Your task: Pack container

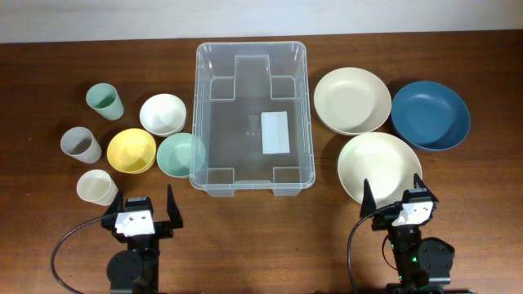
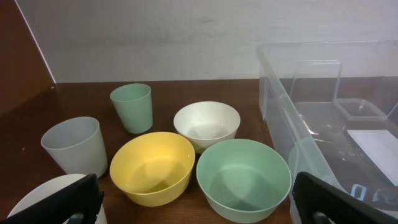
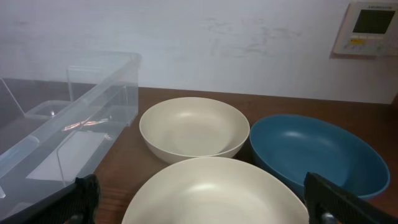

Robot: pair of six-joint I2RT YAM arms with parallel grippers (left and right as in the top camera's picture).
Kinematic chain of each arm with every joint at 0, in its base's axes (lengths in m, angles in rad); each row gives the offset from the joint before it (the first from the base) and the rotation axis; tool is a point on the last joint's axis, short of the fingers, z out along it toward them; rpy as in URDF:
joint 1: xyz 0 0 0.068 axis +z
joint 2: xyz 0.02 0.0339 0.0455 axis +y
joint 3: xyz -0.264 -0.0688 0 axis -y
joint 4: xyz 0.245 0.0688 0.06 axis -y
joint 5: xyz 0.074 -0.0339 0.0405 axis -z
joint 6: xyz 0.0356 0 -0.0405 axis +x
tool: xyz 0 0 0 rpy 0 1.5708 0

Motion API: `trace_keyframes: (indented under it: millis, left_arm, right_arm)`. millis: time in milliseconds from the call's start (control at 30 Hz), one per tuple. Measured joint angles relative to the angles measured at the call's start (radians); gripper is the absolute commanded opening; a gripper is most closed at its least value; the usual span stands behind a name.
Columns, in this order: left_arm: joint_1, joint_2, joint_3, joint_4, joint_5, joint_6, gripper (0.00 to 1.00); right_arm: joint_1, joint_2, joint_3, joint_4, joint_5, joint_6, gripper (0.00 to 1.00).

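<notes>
1. You have the container (image 1: 197, 122) at mid-table, between the two arms and farther out. It is a clear, colourless plastic bin, rectangular, with a rounded rim and a stepped moulded base. It sits upright and holds nothing but a flat white label (image 1: 275, 131) on its floor.
2. The table (image 1: 49, 82) is dark brown wood with a smooth grain.
3. To your left of the bin are three matte bowls: white bowl (image 1: 163, 113), yellow bowl (image 1: 131, 150) and mint bowl (image 1: 181, 154). The mint bowl's rim is right at the bin's wall; you cannot tell whether they touch.
4. Farther left stand three upright tapered cups: green cup (image 1: 105, 100), grey cup (image 1: 80, 144) and cream cup (image 1: 97, 187).
5. To your right are wide shallow dishes: far cream bowl (image 1: 352, 100), blue bowl (image 1: 430, 114) and near cream bowl (image 1: 379, 167). All are smooth, round and close together.
6. Your left gripper (image 1: 144, 196) has black fingers spread wide with nothing between them. It sits near the cream cup.
7. Your right gripper (image 1: 392, 189) also has its fingers spread wide and empty, over the near cream bowl's near edge.
</notes>
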Motion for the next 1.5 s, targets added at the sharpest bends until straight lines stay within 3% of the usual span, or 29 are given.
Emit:
trace_keyframes:
  millis: [733,900,1033,1233,1500]
  left_arm:
    - [0.000,0.000,0.000,0.000,0.000,0.000,1.00]
    - [0.000,0.000,0.000,0.000,0.000,0.000,1.00]
    - [0.000,0.000,0.000,0.000,0.000,0.000,1.00]
    - [0.000,0.000,0.000,0.000,0.000,0.000,1.00]
    - [0.000,-0.002,-0.003,0.000,0.000,0.000,1.00]
  right_arm:
    - [0.000,0.000,0.000,0.002,0.004,-0.007,0.99]
    - [0.000,0.000,0.000,0.069,0.017,-0.027,0.99]
    - [0.000,0.004,0.019,0.033,0.067,0.021,0.99]
    - [-0.001,0.143,0.224,-0.071,0.179,0.069,0.99]
    - [-0.098,0.560,0.613,-0.274,0.199,0.066,0.99]
